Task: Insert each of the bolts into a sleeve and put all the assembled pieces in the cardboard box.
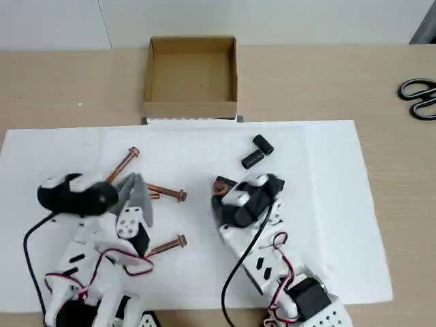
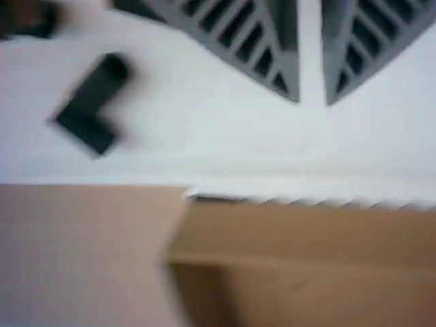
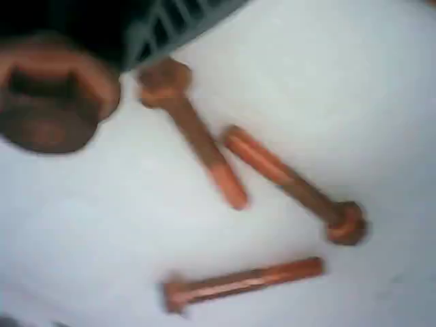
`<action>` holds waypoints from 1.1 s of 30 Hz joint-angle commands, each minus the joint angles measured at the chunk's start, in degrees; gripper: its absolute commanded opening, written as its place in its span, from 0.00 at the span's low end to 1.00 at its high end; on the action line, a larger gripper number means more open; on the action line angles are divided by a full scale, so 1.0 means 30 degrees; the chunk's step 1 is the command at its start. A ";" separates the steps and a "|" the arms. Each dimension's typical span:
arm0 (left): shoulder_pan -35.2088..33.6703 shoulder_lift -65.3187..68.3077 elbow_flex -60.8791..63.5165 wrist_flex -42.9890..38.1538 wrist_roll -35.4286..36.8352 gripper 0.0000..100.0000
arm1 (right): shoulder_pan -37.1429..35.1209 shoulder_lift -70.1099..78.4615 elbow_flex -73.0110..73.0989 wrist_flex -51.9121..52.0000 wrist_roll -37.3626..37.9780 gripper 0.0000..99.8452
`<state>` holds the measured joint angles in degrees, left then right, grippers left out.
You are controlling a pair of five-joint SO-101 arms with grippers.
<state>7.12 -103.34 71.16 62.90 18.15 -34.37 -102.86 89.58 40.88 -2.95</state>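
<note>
View from above: four loose bolts (image 1: 167,193) lie on white paper (image 1: 327,204) near the left pincer (image 1: 135,194); the right pincer (image 1: 225,192) sits mid-sheet, two black sleeves (image 1: 252,159) just beyond it, short of the cardboard box (image 1: 191,109). Left wrist view: grey jaws parted, gripping nothing. Right wrist view: a fifth bolt (image 3: 48,102) looks clamped, head showing. Expect rigid, smooth, roll-prone metal; you should grip mid-shank. Sleeves look light and may skid.

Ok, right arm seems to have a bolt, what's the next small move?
Probably bring the open left gripper over to the nearer sleeve and grasp it: the right gripper seems to hold a bolt.
</note>
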 commanded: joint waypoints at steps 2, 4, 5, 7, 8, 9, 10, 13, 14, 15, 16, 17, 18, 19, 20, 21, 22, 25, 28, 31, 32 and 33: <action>-0.1963 -0.0059 0.1949 -0.0176 0.0059 0.01 | 0.1714 -0.0044 -0.0088 0.0835 -0.1114 0.00; -0.2344 -0.0059 0.3238 -0.0557 0.0029 0.01 | 0.2564 -0.0044 -0.0088 0.1451 -0.1524 0.00; -0.2432 -0.0059 0.3912 -0.0791 0.0029 0.01 | 0.3033 -0.0044 -0.0117 0.1626 -0.1612 0.00; -0.2432 -0.0059 0.5289 -0.1172 0.0029 0.01 | 0.3824 -0.0044 -0.0264 0.1626 -0.1612 0.00; -0.2344 -0.0059 0.5788 -0.1319 0.0029 0.01 | 0.4000 -0.0044 -0.0469 0.1568 -0.1612 0.00; -0.2344 -0.0088 0.6081 -0.1465 0.0029 0.01 | 0.4088 -0.0015 -0.0879 0.1568 -0.1612 0.00; -0.2344 -0.0088 0.6315 -0.1612 0.0029 0.01 | 0.4088 0.0015 -0.1231 0.1597 -0.1612 0.00; -0.2403 -0.0088 0.7018 -0.1729 -0.0117 0.01 | 0.4088 0.0161 -0.2344 0.1597 -0.1582 0.00; -0.2374 -0.0088 0.7253 -0.1729 -0.0352 0.01 | 0.4147 0.0513 -0.2725 0.1597 -0.1553 0.00; -0.2374 -0.0088 0.7575 -0.1729 -0.0645 0.01 | 0.4176 0.1011 -0.3165 0.1597 -0.1553 0.00; -0.2432 -0.0088 0.7692 -0.1729 -0.0821 0.01 | 0.4176 0.1714 -0.3663 0.1597 -0.1582 0.00; -0.2462 -0.0088 0.7692 -0.1729 -0.0908 0.01 | 0.4176 0.2623 -0.4278 0.1568 -0.1612 0.00; -0.2462 -0.0088 0.7692 -0.1788 -0.0938 0.01 | 0.4176 0.3619 -0.4952 0.1480 -0.1641 0.00; -0.2432 -0.0088 0.7692 -0.1817 -0.0938 0.01 | 0.4176 0.4821 -0.5685 0.1158 -0.1758 0.00; -0.2403 -0.0088 0.7663 -0.1817 -0.0938 0.01 | 0.4205 0.6081 -0.6564 0.0777 -0.2022 0.00; -0.2403 -0.0088 0.7663 -0.1817 -0.0938 0.01 | 0.4352 0.7516 -0.7502 0.0454 -0.2227 0.00; -0.2432 -0.0088 0.7663 -0.1846 -0.0938 0.01 | 0.4410 0.9070 -0.8498 0.0073 -0.2286 0.00; -0.2432 -0.0088 0.7663 -0.1846 -0.0938 0.01 | 0.4498 1.4168 -1.1985 -0.0601 -0.2286 0.00; -0.2462 -0.0088 0.7663 -0.1846 -0.0938 0.01 | 0.4498 1.9238 -1.6176 -0.0894 -0.2286 0.00; -0.2462 -0.0088 0.7663 -0.1846 -0.0938 0.01 | 0.4498 2.3839 -2.0835 -0.0835 -0.2198 0.00; -0.2462 -0.0088 0.7663 -0.1846 -0.0938 0.01 | 0.4498 2.5333 -2.2359 -0.0806 -0.2168 0.00; -0.2462 -0.0088 0.7663 -0.1846 -0.0938 0.01 | 0.4527 2.6769 -2.3853 -0.0806 -0.2168 0.00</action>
<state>-0.26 -102.99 94.46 59.12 15.78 -21.36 -34.73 34.46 40.18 -9.19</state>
